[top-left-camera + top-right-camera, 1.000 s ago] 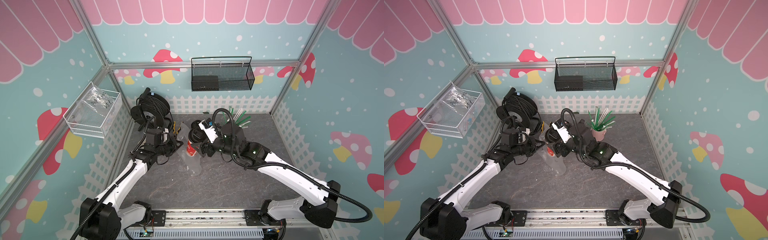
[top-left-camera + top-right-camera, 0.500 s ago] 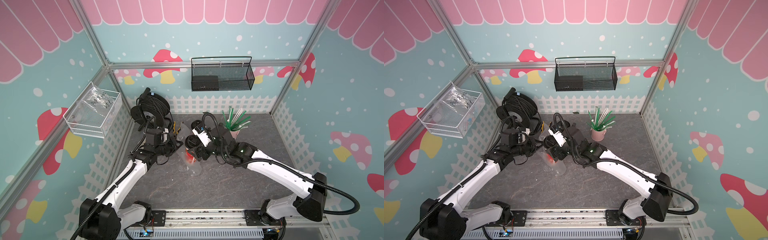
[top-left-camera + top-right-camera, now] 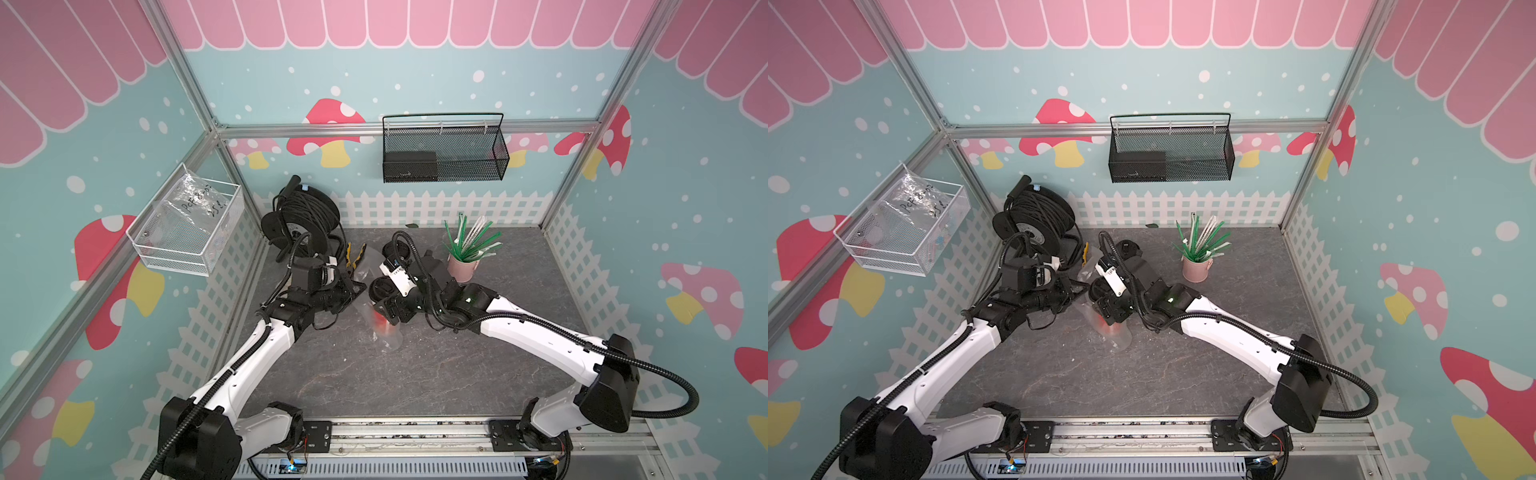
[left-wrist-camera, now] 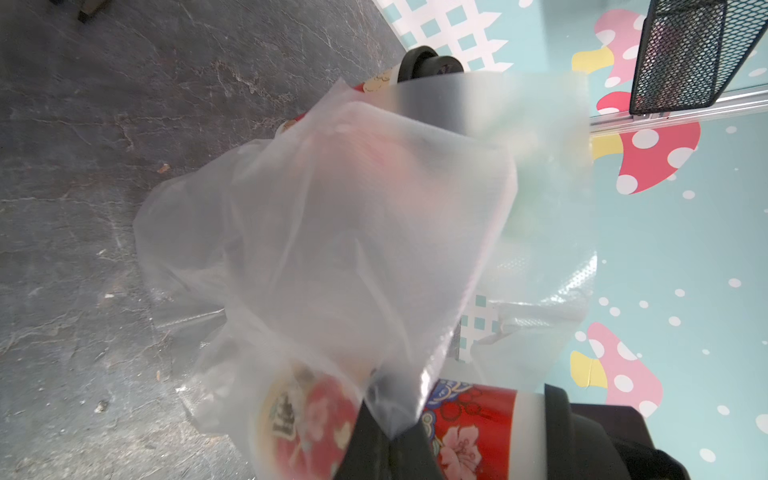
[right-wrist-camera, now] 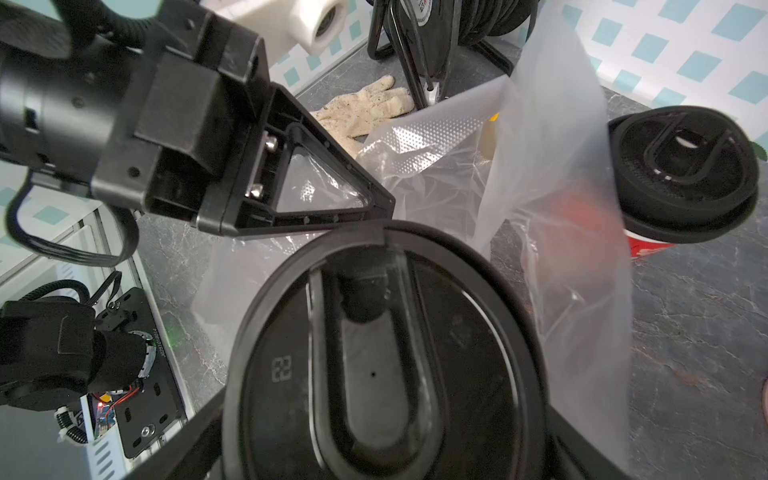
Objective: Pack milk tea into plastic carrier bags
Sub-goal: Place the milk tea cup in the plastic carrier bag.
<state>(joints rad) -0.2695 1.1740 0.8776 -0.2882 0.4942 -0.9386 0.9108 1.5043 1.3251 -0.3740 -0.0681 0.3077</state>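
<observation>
Teal mushroom-print walls [image 3: 415, 75], grey marbled floor [image 3: 415, 374], white picket-fence trim [image 3: 436, 208]

1. Two cups: the red cup [image 4: 469, 428] in the right claw [image 3: 388, 312], the printed cup [image 5: 681, 166] just beyond it.
2. Two clear bags: the thin bag [image 4: 353, 228] at the left claw [image 5: 382, 205], the written-on bag [image 3: 195, 203] well away from it.
3. One pot of straws [image 3: 461, 269].
4. One cable reel [image 3: 305, 216].
5. Two wire baskets: the black basket [image 3: 444, 153] and the white basket [image 3: 174, 253].
6. One glove [image 5: 365, 108], near the left claw.

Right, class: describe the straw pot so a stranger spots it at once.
Find the black wire basket on the back wall. Below it, on the tabletop, stands a pink pot. Unlike the black-lidded cups nearby, it holds green and white straws.
</observation>
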